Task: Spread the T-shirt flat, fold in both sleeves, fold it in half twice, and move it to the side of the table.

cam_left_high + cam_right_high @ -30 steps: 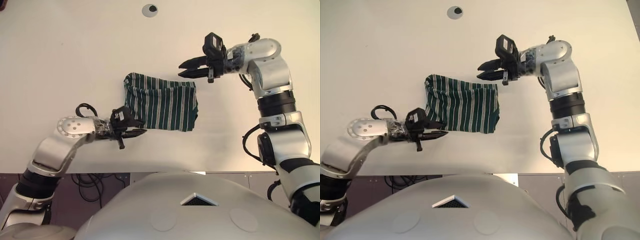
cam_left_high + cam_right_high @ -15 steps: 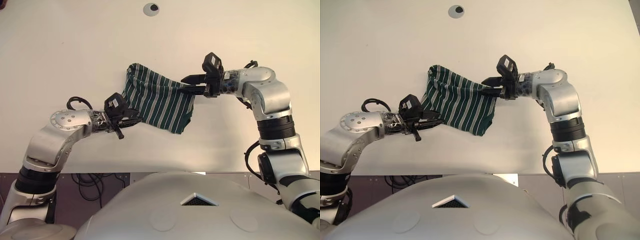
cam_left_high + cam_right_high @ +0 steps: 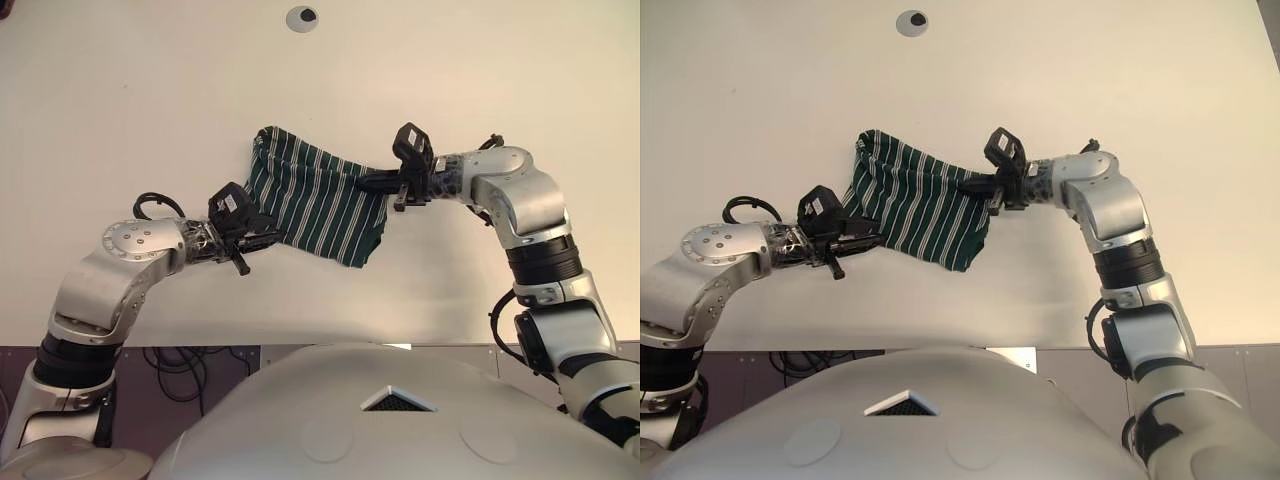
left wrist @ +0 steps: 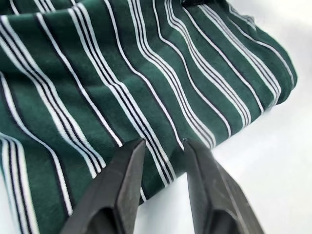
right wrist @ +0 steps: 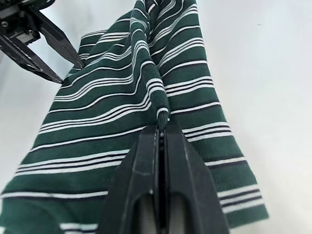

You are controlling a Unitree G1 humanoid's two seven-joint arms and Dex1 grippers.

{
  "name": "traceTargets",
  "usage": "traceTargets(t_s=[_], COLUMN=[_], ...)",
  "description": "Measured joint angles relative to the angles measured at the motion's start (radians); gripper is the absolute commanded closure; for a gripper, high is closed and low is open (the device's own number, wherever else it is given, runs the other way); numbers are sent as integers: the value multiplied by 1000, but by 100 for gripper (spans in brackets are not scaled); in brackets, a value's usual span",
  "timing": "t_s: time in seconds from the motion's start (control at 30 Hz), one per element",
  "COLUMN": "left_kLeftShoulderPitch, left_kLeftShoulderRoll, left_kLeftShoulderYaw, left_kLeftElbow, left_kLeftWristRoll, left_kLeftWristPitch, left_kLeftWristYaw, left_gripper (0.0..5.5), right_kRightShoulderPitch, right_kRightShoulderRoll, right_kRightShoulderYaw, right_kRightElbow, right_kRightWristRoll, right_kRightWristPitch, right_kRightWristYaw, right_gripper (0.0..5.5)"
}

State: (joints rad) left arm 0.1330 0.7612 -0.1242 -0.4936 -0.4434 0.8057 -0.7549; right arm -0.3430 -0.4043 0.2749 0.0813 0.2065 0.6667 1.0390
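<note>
The folded green T-shirt with white stripes lies mid-table, its right edge bunched and raised. My right gripper is at the shirt's far right corner and is shut on a ridge of the fabric, seen pinched between the closed fingers in the right wrist view. My left gripper is at the shirt's near left edge. Its two fingers stand apart, their tips resting over the hem of the striped cloth, with table showing in the gap between them.
The white table stretches wide to the left, right and far side of the shirt. A round grey grommet sits at the far middle. The table's front edge runs just below both arms.
My right gripper came down and left onto the shirt's far right corner and shut on it, bunching the cloth. My left gripper moved up to the near left hem.
</note>
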Motion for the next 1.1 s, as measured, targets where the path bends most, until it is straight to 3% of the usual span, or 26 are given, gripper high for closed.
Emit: traceTargets(t_s=[0.23,0.4,0.53,0.57,0.73,0.97,1.1], left_kLeftShoulderPitch=[-2,-22,-39,-42,-47,-45,-25], left_kLeftShoulderRoll=[-13,-16,-17,-17,-17,-35,-71], left_kLeftShoulderYaw=[-21,-28,-28,-29,-28,40,79], left_kLeftElbow=[11,22,33,37,40,40,38], left_kLeftWristRoll=[23,33,33,33,32,5,-21], left_kLeftWristPitch=[-16,-28,-29,-28,-29,-27,-24], left_kLeftWristYaw=[7,13,12,11,10,26,53], left_gripper=[409,409,409,409,409,409,409], right_kRightShoulderPitch=[-88,-141,-270,-293,-325,-349,-366], right_kRightShoulderRoll=[46,42,104,122,116,113,117], right_kRightShoulderYaw=[-134,-8,-2,-4,2,-117,-102], right_kRightElbow=[44,273,534,577,648,634,597], right_kRightWristRoll=[99,-90,-164,-175,-204,-157,-148], right_kRightWristPitch=[-18,-144,-310,-335,-399,-515,-555], right_kRightWristYaw=[-83,-176,-312,-334,-307,-296,-196], right_gripper=[547,547,547,524,470,470,470])
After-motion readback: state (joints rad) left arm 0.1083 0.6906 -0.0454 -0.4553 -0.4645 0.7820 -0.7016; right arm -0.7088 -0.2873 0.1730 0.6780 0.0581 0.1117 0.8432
